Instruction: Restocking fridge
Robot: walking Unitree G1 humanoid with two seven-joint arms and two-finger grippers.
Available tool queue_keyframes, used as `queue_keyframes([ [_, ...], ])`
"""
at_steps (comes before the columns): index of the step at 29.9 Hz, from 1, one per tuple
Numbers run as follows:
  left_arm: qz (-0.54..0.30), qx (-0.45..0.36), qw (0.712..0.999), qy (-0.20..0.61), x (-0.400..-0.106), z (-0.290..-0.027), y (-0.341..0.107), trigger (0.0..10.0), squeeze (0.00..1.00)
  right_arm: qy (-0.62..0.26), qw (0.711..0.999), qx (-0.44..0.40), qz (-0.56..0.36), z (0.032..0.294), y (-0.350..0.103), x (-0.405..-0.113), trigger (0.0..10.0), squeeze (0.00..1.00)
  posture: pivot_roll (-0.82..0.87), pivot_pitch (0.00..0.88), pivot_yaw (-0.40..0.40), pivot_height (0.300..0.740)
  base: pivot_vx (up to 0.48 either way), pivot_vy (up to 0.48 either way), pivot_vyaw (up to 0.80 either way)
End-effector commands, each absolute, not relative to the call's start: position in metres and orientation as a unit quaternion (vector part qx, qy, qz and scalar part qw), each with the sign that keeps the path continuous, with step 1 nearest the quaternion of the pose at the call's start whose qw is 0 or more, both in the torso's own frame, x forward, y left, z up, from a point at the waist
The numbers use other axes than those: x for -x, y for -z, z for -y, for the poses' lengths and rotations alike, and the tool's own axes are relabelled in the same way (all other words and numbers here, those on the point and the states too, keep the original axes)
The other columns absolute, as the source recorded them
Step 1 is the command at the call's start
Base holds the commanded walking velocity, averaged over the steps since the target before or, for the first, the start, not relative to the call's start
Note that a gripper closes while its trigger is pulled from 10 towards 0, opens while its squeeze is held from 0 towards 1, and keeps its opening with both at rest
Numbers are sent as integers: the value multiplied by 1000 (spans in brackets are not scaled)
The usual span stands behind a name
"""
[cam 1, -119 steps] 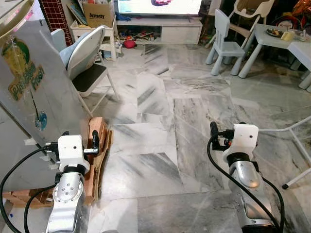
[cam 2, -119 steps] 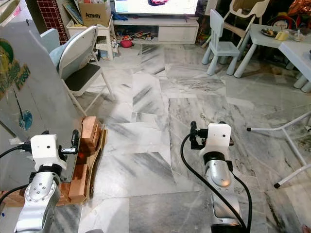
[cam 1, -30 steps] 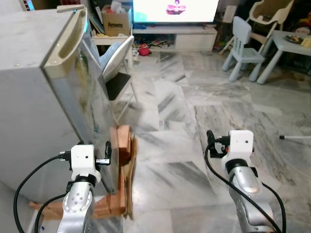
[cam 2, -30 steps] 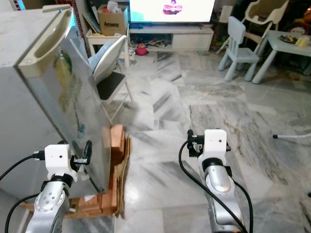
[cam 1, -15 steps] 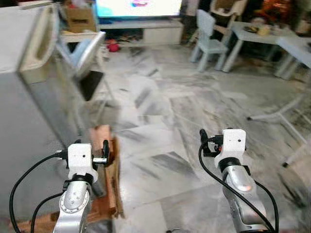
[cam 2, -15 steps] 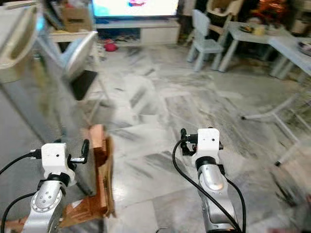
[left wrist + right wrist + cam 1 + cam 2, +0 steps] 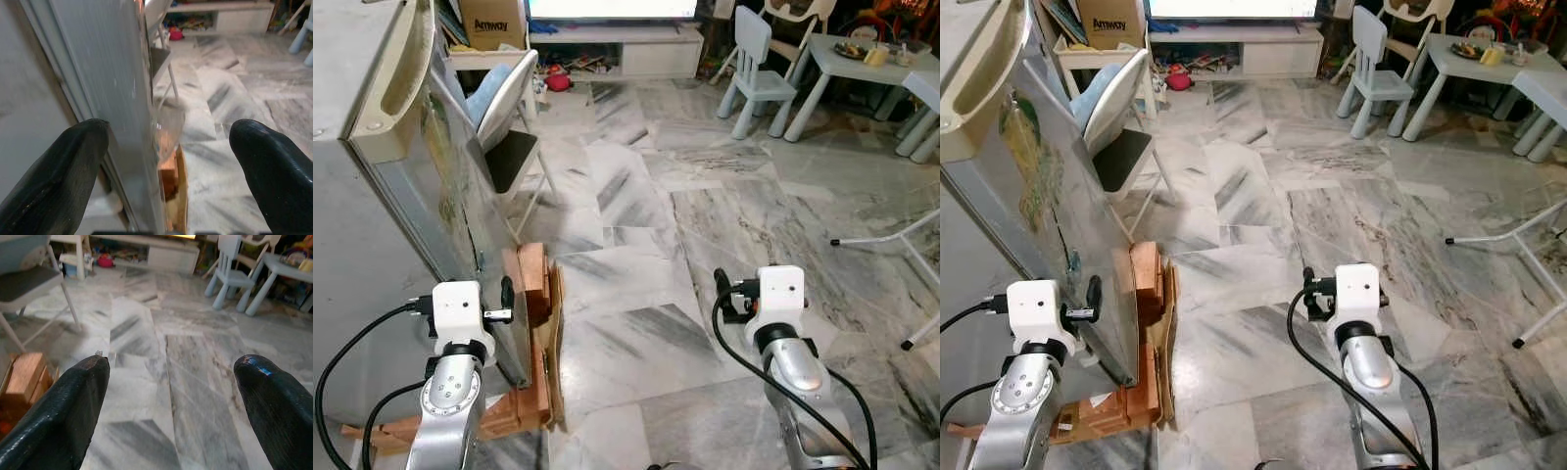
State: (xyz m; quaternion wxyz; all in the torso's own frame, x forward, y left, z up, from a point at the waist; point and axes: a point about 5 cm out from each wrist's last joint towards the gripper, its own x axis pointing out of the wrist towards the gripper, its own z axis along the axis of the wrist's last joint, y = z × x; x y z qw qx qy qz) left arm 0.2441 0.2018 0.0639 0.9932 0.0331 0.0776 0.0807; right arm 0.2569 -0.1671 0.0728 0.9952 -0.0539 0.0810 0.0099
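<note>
View steadied | left end effector point(image 7: 166, 161) wide astride fridge door point(image 7: 460, 186) edge | right end effector point(image 7: 171, 396) wide | wood blocks point(image 7: 530, 284) below

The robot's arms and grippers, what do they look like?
Both arms are silver metal, each topped by a white boxy wrist housing. Looping black cables run along them. The left gripper and right gripper each have two long, rounded black fingers.

"Amway" printed in black on cardboard box point(image 7: 492, 22), colourful sticker on fridge door point(image 7: 1033, 186) too skewed to read
</note>
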Motion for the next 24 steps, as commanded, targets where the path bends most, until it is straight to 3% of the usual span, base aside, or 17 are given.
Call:
queue_keyframes([
  [1,-100,-31,991,-78,-244,-199,-56,10000,0,-16,994,57,-94,167,-69,-256,10000,0,11,40,-40,740,0,0,0],
  [16,-110,-47,988,-101,-278,-207,-58,10000,0,-20,993,60,-99,167,-67,-256,10000,0,-8,39,-36,740,0,0,0],
  [24,-119,-54,985,-112,-276,-220,-55,10000,0,-19,993,60,-102,168,-66,-253,10000,0,-10,43,-35,740,0,0,0],
])
